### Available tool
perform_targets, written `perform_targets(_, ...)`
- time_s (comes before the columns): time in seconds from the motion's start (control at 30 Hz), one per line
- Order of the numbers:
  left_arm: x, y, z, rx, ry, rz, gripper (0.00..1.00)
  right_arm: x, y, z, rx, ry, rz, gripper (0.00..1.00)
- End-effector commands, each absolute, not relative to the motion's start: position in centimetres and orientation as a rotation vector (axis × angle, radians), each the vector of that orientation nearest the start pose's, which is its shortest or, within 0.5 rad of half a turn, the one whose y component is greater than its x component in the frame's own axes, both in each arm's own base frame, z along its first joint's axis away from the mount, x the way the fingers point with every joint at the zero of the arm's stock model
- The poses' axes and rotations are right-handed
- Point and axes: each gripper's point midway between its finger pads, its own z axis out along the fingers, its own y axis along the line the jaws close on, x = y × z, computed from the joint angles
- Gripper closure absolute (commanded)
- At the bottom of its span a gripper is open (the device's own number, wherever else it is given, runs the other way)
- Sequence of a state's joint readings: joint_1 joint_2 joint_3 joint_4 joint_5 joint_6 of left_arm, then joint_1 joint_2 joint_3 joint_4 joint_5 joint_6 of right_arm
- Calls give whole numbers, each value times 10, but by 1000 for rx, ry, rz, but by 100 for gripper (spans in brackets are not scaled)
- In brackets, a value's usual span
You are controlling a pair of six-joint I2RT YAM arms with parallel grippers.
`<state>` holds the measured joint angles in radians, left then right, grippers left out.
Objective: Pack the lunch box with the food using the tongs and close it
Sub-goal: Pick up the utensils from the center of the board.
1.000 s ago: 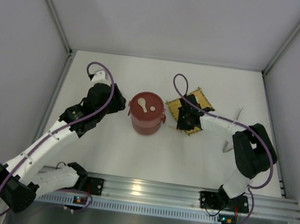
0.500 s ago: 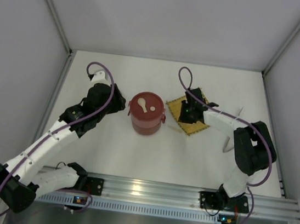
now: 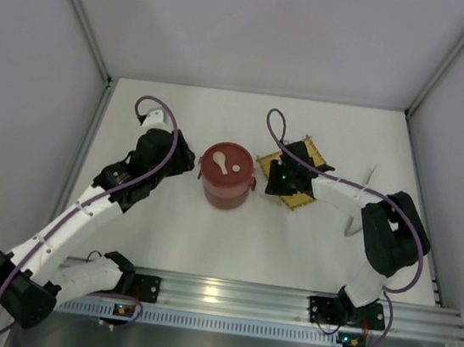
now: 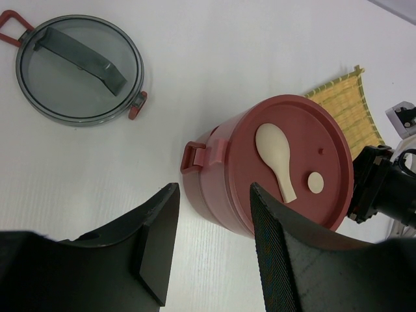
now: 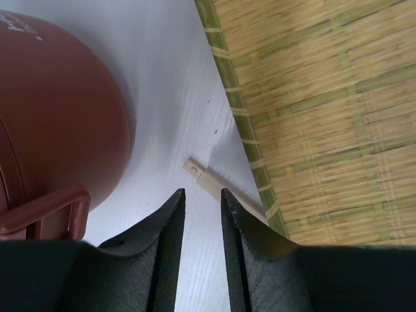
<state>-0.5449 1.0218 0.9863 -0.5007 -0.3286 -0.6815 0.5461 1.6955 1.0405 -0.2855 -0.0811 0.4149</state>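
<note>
The maroon lunch box [image 3: 227,175] stands closed, a beige spoon [image 4: 275,155] lying on its lid. My left gripper [image 4: 214,192] hovers open just left of it, nothing between its fingers. My right gripper [image 5: 202,193] is low over the table between the lunch box [image 5: 52,117] and the yellow mat [image 5: 325,110]. Its jaws stand slightly apart and empty. A short beige stick [image 5: 207,181] lies just beyond its fingertips, along the mat's edge. The silvery tongs [image 3: 370,176] lie right of the mat, partly hidden under my right arm. No food is in view.
A grey see-through lid [image 4: 78,68] with red handles lies on the table behind the left gripper's side of the lunch box. The mat [image 3: 306,153] is largely covered by my right arm. White walls enclose the table on three sides.
My right gripper has shifted left off the mat toward the lunch box, and its jaws have parted a little. The left arm has not moved.
</note>
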Motion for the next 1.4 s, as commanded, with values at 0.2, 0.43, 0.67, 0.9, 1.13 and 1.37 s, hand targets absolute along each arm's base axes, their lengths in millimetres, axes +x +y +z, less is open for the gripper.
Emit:
perform_targets(0.2, 299, -145, 251, -343, 2031, -434, 47, 330, 256, 48, -292, 2498, 523, 72)
perform_targets(0.43, 299, -145, 249, -343, 2033, -428, 47, 333, 249, 31, -294, 2512, 430, 69)
perform_targets(0.67, 299, -146, 248, -339, 2035, -431, 47, 325, 243, 22, -264, 2539, 407, 67)
perform_targets(0.9, 299, -146, 247, -337, 2036, -434, 47, 305, 232, 17, -234, 2556, 403, 67)
perform_targets(1.13, 300, -150, 245, -338, 2041, -454, 47, 281, 235, 19, -248, 2559, 432, 67)
perform_targets(1.37, 299, -149, 248, -338, 2036, -453, 48, 265, 241, 13, -294, 2593, 440, 68)
